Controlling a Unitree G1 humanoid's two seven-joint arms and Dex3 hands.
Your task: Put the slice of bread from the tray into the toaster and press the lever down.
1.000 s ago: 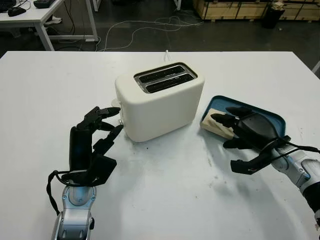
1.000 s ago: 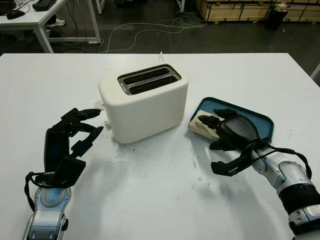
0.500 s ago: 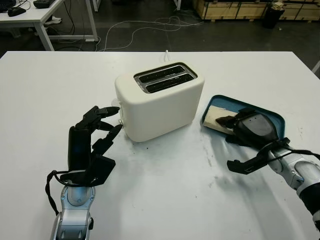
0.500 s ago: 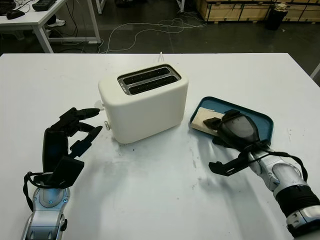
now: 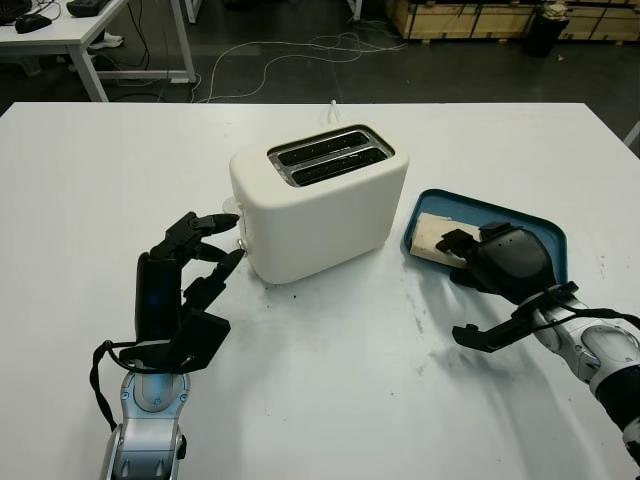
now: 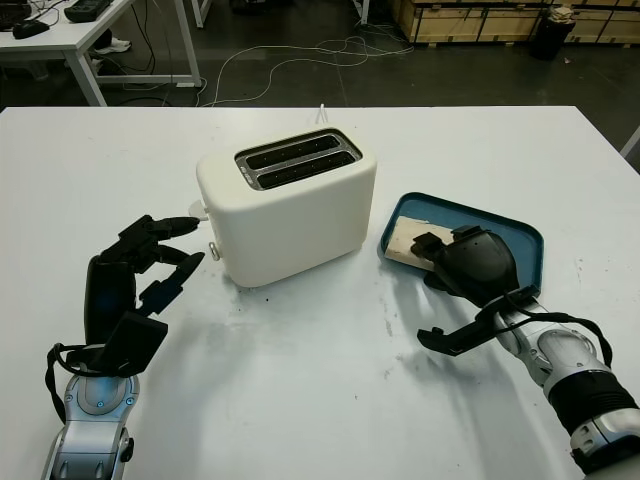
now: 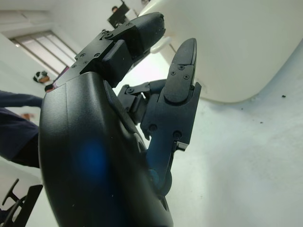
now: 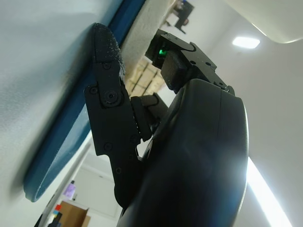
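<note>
A cream two-slot toaster [image 5: 320, 205] stands mid-table, both slots empty, its lever side facing my left hand [image 5: 205, 255]. That hand is open and held upright just beside the toaster [image 7: 246, 47], touching nothing. A pale slice of bread [image 5: 430, 236] lies flat at the near-left end of the blue tray [image 5: 545, 228], to the right of the toaster. My right hand [image 5: 478, 262] sits over the tray with its fingers [image 6: 432, 243] laid on top of the bread. Its thumb [image 8: 111, 104] hangs outside the tray's blue wall [image 8: 71, 137], over the table. The bread's right part is hidden by the hand.
The toaster's white cord [image 5: 330, 105] runs off the table's far edge. Bare white tabletop [image 5: 340, 370] stretches between my arms. Another table [image 5: 90, 40] and wooden crates [image 5: 470, 15] stand beyond on the floor.
My right hand has lowered and drawn back toward me, its fingers settling onto the bread in the tray. The left hand and the toaster have not moved.
</note>
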